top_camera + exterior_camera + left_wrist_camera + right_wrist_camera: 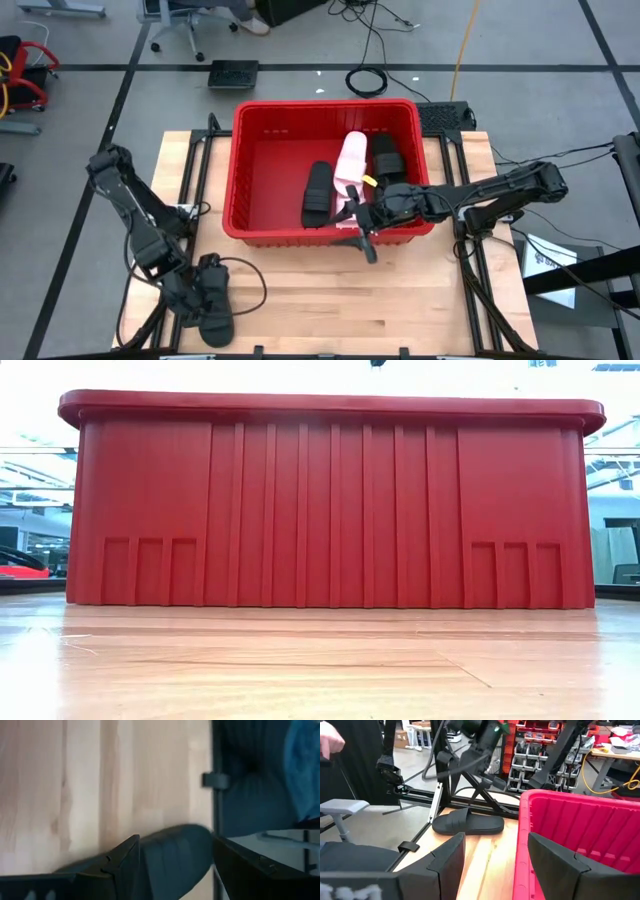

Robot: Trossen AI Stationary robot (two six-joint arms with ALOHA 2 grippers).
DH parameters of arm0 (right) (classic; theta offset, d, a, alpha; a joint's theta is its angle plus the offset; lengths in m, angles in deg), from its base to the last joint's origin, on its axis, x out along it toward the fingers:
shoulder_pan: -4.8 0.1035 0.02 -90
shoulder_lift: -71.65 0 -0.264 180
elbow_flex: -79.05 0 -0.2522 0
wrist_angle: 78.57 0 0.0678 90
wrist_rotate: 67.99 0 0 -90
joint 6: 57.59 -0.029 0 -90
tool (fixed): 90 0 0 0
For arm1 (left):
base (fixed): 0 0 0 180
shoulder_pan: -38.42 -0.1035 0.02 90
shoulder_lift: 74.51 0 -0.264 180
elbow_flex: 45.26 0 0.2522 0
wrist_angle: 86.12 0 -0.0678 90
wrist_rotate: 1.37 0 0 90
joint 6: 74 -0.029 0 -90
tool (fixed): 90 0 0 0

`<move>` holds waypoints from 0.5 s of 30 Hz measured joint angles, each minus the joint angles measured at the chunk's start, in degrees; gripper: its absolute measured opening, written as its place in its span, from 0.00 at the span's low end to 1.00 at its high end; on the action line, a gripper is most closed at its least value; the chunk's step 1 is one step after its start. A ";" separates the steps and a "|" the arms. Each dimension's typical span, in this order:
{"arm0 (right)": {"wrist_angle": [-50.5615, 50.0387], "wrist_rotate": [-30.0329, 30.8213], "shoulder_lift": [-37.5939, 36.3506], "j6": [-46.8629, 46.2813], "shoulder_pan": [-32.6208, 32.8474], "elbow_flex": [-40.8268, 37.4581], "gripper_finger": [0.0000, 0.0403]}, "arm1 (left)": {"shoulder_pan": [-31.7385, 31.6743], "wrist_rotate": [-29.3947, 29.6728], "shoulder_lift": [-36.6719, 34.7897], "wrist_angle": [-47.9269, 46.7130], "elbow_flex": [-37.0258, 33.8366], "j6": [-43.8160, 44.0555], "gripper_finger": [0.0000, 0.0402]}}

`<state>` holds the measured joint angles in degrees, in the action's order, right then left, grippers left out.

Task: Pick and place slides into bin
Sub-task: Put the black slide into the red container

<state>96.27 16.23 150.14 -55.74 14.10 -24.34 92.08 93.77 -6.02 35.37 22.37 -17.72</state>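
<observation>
bin [262, 232] red, holds pink, black slides; left claw [212, 300] open above black slide [216, 322], right claw [362, 235] apart

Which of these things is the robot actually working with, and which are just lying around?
Job:
red bin
pale pink slide and black slides inside it
black slide on the table, at the left gripper

Lying about:
cable coil on floor
office chair

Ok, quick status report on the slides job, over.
Left tool open above a black slide at the table's near-left corner. Right tool open, empty, at the bin's near wall. Nothing in the way.
</observation>
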 joint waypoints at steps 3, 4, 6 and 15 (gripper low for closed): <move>0.34 1.04 0.33 -1.27 0.00 0.00 0.52 | 0.96 -0.15 1.40 -2.12 0.00 1.70 0.59; 0.14 1.72 0.39 -1.47 0.00 0.00 0.52 | 1.27 -0.17 1.84 -2.73 0.00 2.15 0.59; 0.09 2.96 0.42 -1.89 0.20 0.00 0.52 | 1.68 0.21 2.62 -3.53 0.00 2.64 0.59; -0.17 2.85 0.40 -2.95 0.20 0.00 0.52 | 3.89 3.83 3.83 -4.92 -1.47 5.86 0.59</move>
<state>96.10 19.07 150.54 -58.69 14.29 -24.34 95.97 97.60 -2.19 30.45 20.89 -11.86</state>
